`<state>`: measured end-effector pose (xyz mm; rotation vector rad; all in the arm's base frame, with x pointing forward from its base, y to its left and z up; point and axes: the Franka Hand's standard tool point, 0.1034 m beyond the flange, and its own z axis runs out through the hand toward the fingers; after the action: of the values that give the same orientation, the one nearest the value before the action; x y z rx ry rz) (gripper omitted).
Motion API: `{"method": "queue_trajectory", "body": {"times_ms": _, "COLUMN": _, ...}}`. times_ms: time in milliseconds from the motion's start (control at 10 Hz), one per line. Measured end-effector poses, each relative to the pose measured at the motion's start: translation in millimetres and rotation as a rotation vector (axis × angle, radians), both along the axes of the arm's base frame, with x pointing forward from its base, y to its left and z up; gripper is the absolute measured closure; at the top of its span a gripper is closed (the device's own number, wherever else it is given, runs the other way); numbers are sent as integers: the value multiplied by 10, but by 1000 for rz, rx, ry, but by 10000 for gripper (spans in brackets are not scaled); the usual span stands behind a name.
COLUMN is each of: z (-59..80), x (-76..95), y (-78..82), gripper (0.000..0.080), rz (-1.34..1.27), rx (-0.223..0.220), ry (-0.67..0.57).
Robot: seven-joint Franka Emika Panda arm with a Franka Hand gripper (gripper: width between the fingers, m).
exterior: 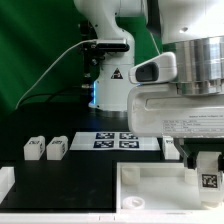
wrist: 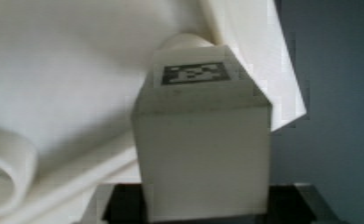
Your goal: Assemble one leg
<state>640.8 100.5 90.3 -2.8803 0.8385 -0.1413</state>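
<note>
In the wrist view my gripper [wrist: 205, 203] is shut on a leg [wrist: 205, 135], a stubby white piece with a black-and-white tag near its far end. The black fingers [wrist: 118, 205] press on both of its sides. Behind the leg lies the large white tabletop [wrist: 63, 90] with its raised rim. In the exterior view the gripper [exterior: 207, 170] hangs at the right, holding the tagged leg [exterior: 209, 181] just above the tabletop's [exterior: 150, 190] right part. Two more legs [exterior: 35, 148] [exterior: 56, 149] lie on the black table at the exterior view's left.
The marker board [exterior: 118, 140] lies flat behind the tabletop, in front of the robot base [exterior: 110, 85]. A white part [exterior: 5, 185] shows at the exterior view's lower left edge. A green curtain hangs at the back.
</note>
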Motion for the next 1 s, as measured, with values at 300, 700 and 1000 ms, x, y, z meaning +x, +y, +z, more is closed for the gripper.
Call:
{"method": "queue_trajectory", "body": {"times_ms": 300, "z": -20, "x": -47, "y": -100, "gripper": 511, "rz": -501, "rx": 101, "ry": 26}}
{"method": "queue_trajectory", "body": {"times_ms": 700, "z": -28, "x": -109, "y": -67, "gripper": 511, "rz": -897, "rx": 159, "ry": 107}}
{"method": "queue_trajectory", "body": {"times_ms": 1000, "z": -10, "x": -123, "y": 21, "gripper": 491, "rz": -1039, "rx": 187, "ry": 142}}
